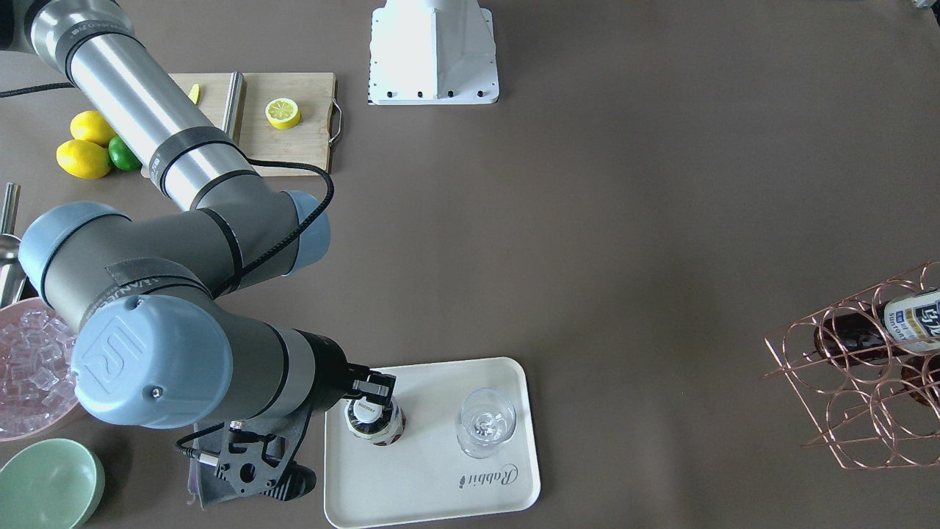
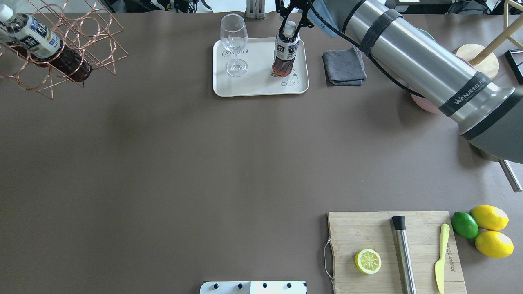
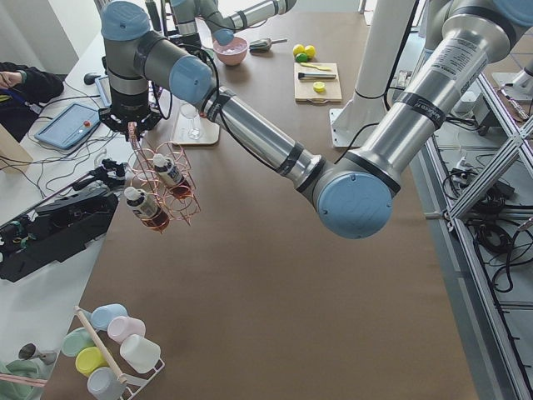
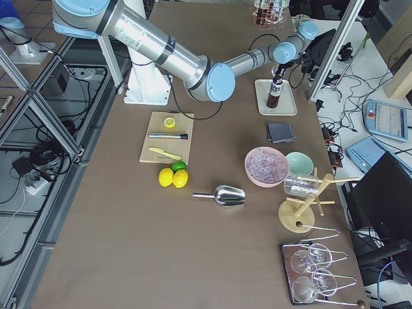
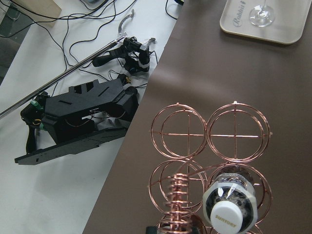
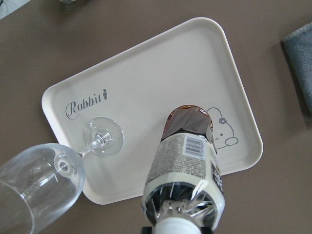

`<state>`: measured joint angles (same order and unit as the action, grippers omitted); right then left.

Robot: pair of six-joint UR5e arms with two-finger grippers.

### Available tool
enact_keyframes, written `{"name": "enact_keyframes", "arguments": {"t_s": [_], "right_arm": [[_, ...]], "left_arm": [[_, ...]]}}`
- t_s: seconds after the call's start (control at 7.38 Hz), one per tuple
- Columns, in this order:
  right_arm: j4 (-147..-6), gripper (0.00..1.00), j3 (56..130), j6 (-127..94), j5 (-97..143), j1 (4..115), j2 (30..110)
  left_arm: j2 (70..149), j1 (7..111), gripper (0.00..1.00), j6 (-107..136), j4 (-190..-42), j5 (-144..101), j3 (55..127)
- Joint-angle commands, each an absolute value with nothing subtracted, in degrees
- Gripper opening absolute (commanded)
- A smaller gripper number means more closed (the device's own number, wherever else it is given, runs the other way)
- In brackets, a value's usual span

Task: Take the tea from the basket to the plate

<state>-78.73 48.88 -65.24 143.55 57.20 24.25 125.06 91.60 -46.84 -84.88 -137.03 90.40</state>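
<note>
One tea (image 2: pixel 285 53) stands on the plate (image 2: pixel 261 83), on its bottom, cap up. It is on the side of the plate nearer the grey cloth (image 2: pixel 344 66). Its bottom is just beside the little bear (image 6: pixel 223 130) drawn there. The right gripper (image 2: pixel 289 24) is over it. Its fingers are opening around the white cap, one on each side, so it is letting go of the tea. A glass (image 2: pixel 233 41) stands on the other side of the plate, by the word "Rabbit". The glass and the tea are near but do not touch.

The basket (image 1: pixel 852 389) is well apart from the plate, far along the table. It is tipped, not flat. Two more bottles (image 3: pixel 171 175) lie in its rings, leaning, with their caps poking out. The left gripper (image 3: pixel 132 123) is at the top of the basket's tall handle. In the left wrist view the twisty handle runs right up into the gripper, so it is pinched on the handle.

On the robot's right there is a wooden board (image 1: pixel 294 150) with half a lemon (image 1: pixel 283 112) on it. Two whole lemons (image 1: pixel 83 158) and a lime (image 1: pixel 123 153) sit just beside the board. A pink bowl (image 4: pixel 248 168) full of ice and a green bowl (image 1: pixel 48 481) are near the cloth.
</note>
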Motion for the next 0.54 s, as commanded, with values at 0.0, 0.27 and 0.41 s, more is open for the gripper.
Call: {"name": "enact_keyframes", "arguments": {"t_s": [0.0, 0.27, 0.41], "right_arm": [[-78.8, 0.61, 49.3, -62.7, 143.1, 57.5, 24.3], [-84.2, 0.71, 59.4, -62.7, 145.6, 59.5, 27.6], [-88.5, 0.73, 68.6, -62.1, 146.0, 60.3, 32.0]], "left_arm": [[126.2, 89.5, 0.0, -53.9, -97.3, -131.1, 82.6], [126.7, 86.5, 0.0, -55.4, -98.3, -127.8, 82.4], [126.6, 84.7, 0.0, -55.6, -98.4, -125.3, 82.4]]}}
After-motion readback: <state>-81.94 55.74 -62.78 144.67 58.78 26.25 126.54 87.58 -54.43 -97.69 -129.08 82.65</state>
